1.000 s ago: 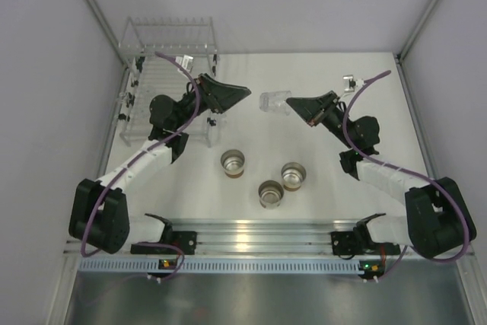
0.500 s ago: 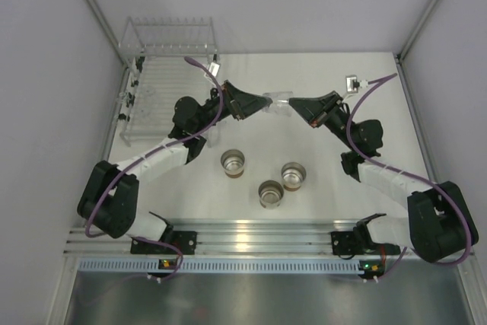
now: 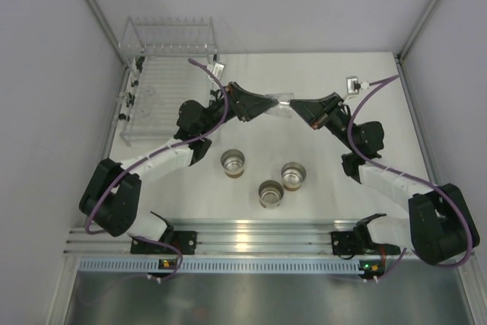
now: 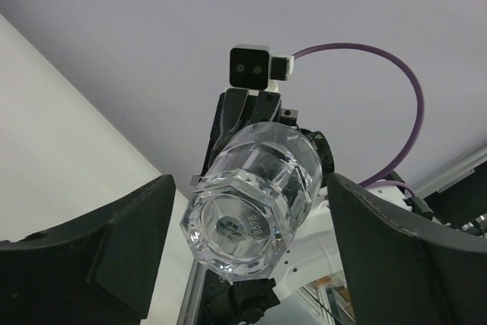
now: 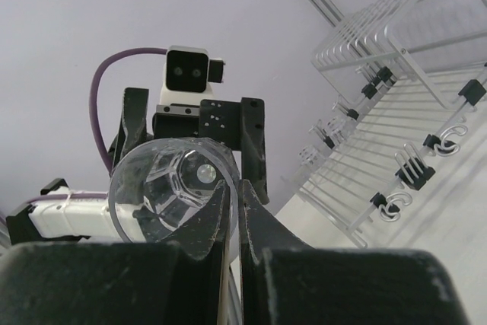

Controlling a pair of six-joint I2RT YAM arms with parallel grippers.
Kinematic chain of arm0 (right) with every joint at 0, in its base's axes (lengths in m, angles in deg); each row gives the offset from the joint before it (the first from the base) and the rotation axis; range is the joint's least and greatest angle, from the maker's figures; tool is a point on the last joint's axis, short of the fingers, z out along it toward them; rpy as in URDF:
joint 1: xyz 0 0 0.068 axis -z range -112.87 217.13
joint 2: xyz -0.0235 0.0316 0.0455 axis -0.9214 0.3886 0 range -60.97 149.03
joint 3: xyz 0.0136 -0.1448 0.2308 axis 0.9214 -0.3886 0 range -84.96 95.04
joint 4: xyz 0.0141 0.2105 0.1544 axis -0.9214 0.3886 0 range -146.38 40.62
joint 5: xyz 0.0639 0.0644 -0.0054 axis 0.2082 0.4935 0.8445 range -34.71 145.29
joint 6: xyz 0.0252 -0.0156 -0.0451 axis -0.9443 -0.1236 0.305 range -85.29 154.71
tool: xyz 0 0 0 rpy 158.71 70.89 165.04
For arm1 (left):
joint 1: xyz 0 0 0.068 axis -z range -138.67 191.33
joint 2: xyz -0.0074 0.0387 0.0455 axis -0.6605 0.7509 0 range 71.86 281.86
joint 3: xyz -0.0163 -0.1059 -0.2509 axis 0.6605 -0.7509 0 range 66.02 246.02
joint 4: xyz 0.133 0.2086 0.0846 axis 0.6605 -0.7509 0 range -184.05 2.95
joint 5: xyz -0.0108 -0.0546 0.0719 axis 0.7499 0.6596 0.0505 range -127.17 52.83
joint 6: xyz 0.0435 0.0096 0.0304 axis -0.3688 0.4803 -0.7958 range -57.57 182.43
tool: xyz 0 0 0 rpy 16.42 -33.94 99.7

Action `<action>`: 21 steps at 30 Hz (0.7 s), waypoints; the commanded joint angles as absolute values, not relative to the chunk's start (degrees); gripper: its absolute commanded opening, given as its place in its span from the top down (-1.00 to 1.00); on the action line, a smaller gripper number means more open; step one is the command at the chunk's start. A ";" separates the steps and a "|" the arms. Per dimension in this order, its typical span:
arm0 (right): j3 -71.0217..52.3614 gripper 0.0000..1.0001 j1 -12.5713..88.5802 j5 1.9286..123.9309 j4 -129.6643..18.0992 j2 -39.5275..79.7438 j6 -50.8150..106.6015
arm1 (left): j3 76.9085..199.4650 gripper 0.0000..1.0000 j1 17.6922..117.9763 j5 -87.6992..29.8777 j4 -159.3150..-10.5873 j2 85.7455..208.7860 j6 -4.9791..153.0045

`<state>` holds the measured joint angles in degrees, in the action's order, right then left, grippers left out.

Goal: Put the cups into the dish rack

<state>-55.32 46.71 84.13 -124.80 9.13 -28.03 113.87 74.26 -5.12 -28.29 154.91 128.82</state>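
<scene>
Grey walls enclose a white bench (image 3: 335,81). Right claw (image 5: 232,192) pinches the rim of a clear cup (image 4: 251,203), held on its side in the air above the bench's far middle. Left claw (image 3: 259,104) is spread wide, one finger on each side of the cup's base without touching it, which suggests a handover. Three silver metal cups (image 3: 233,163) (image 3: 294,174) (image 3: 270,193), upright and empty, stand near the near edge, not yet loaded. Whether the rack (image 3: 169,36), at the far-left corner, holds any clear cups cannot be told.
</scene>
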 commanded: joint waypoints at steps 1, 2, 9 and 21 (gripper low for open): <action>-55.43 1.00 47.53 84.64 -130.64 7.84 -28.22 | 115.41 -0.65 74.65 -5.53 -20.97 155.00 130.46; -55.61 1.00 47.53 84.73 -130.91 8.28 -28.31 | 115.33 -0.58 74.73 -5.53 -20.27 155.27 130.90; -56.14 1.00 47.53 84.73 -133.54 9.95 -29.19 | 116.03 -0.23 75.35 -4.57 -15.87 157.72 134.94; -56.75 0.91 47.44 85.00 -134.34 11.36 -29.19 | 117.08 1.00 76.32 -3.59 -15.34 158.52 134.15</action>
<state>-56.47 47.17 83.93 -130.16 10.79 -29.50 114.64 74.81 -5.16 -20.64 158.66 134.31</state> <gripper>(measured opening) 0.035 0.594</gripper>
